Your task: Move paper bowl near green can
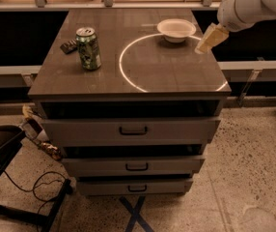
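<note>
The white paper bowl [176, 30] sits upright at the back right of the brown cabinet top [128, 81]. On the left side stands the green can [88, 49], upright with its silver top showing. My gripper [210, 38] hangs at the cabinet's right edge, just right of the bowl and slightly nearer the camera, at the end of the white arm [254, 4]. It appears apart from the bowl, and nothing shows in it.
A small dark flat object [69, 46] lies just left of the can. A bright ring of light [143, 62] marks the top's middle. Three drawers [131, 129] face me below. A dark chair and cables [12, 178] are on the floor at left.
</note>
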{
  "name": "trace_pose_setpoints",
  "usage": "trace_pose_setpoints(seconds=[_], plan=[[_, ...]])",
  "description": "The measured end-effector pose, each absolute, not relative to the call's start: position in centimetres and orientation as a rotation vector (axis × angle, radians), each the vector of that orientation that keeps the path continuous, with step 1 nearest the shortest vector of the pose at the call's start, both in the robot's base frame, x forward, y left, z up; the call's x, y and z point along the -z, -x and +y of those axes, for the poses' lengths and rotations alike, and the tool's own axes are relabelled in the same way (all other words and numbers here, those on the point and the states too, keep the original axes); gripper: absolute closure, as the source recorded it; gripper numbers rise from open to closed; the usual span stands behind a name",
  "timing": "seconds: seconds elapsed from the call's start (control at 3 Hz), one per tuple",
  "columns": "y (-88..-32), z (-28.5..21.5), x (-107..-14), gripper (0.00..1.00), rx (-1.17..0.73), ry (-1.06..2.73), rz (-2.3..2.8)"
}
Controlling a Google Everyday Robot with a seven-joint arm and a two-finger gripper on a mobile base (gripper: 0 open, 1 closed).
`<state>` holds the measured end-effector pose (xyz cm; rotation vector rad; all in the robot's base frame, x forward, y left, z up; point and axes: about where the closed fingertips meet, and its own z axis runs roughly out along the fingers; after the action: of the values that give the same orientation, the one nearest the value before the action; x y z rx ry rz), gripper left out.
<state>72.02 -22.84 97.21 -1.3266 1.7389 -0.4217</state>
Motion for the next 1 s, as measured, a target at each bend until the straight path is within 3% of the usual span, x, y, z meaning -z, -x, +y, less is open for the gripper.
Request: trace_pose_setpoints(seconds=[1.0], plan=[[-82.4,-23.2,-92.2,0.0,0.281,1.265,1.775]])
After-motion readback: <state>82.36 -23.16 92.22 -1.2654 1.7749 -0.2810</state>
